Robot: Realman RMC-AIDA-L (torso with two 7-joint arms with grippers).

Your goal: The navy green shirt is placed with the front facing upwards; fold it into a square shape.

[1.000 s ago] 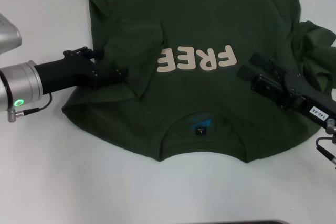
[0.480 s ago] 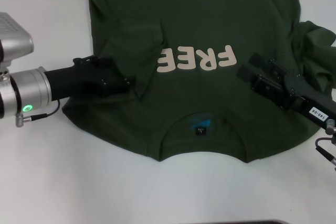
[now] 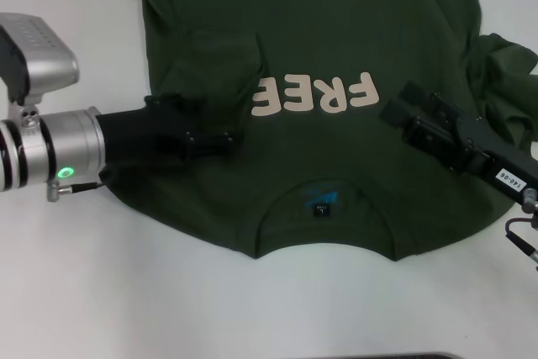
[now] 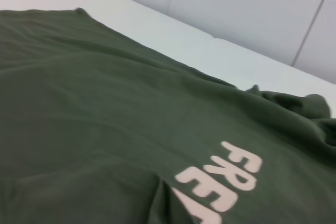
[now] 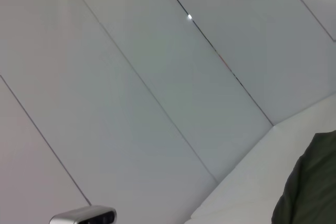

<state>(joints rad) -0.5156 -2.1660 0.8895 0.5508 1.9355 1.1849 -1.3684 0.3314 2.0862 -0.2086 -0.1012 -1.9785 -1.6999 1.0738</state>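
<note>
Over the navy green shirt (image 3: 336, 39), left pincer (image 3: 220, 140) and right pincer (image 3: 393, 113) are open and empty.

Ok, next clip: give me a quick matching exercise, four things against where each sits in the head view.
Things:
1. left gripper
2. right gripper
3. neck label
4. FREE lettering

Places:
A. mid-chest of the shirt
B. just inside the collar, nearest the robot
C. on the shirt's right part, beside the F
D. on the shirt's left part, beside the last E

Pairs: 1-D, 2-C, 3-B, 4-A

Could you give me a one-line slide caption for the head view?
Left gripper low over the folded-in sleeve side of the green shirt; right gripper beside the "FREE" lettering.
</note>
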